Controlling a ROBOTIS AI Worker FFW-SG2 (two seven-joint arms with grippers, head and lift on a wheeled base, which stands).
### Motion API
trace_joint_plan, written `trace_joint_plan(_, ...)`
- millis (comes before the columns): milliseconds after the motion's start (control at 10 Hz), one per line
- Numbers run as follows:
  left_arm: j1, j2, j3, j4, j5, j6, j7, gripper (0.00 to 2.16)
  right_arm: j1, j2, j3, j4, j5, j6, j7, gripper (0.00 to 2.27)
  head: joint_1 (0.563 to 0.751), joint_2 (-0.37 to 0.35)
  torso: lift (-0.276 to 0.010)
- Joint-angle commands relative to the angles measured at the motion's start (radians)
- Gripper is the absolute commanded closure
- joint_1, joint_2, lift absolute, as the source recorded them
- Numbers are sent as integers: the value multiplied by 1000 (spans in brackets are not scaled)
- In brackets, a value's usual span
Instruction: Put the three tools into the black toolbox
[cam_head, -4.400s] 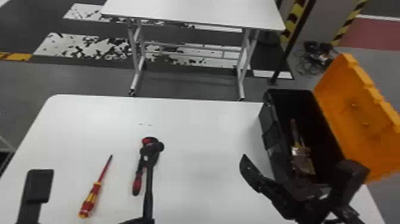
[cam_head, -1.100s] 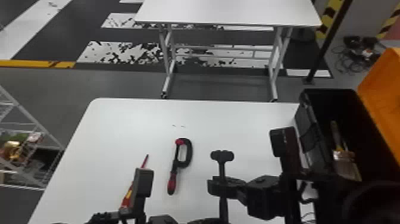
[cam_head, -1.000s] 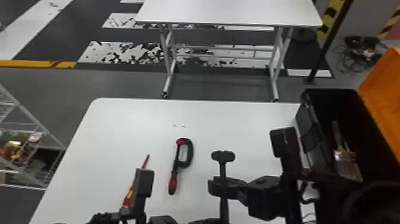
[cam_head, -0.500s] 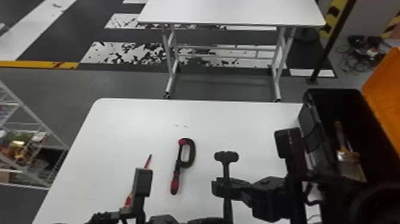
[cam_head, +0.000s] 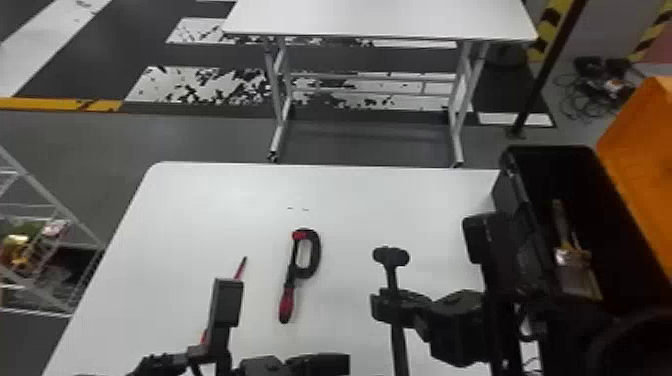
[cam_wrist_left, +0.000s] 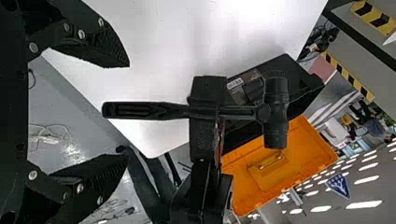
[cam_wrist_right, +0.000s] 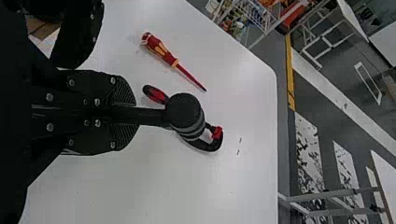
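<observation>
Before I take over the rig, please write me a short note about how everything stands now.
Right gripper: jaws shut on the hammer, held head up above the table.
Left gripper: jaws open, nothing between them.
Screwdriver and red-and-black clamp lie on the table.
Black toolbox is open at the right, a paintbrush inside.
Done: hammer gripped; none of these three is boxed.
Left: hammer, clamp and screwdriver into the toolbox.

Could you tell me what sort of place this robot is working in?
It looks like a workshop or test area in an industrial hall, judging by the worn floor markings, the yellow-and-black striping and the plain white worktable with an orange-lidded toolbox.
</observation>
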Motion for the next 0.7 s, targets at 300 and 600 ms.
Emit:
trace_joint_plan(300, 37, -3, 58, 5, 0, -21, 38, 46, -4, -106, -107, -76, 118, 0, -27, 2246, 695, -85, -51)
trace_joint_plan(600, 52, -7, 76, 9, 0, -37, 81, 46, -29, -139, -275, -92, 15, 15, -27, 2246, 695, -181, -51)
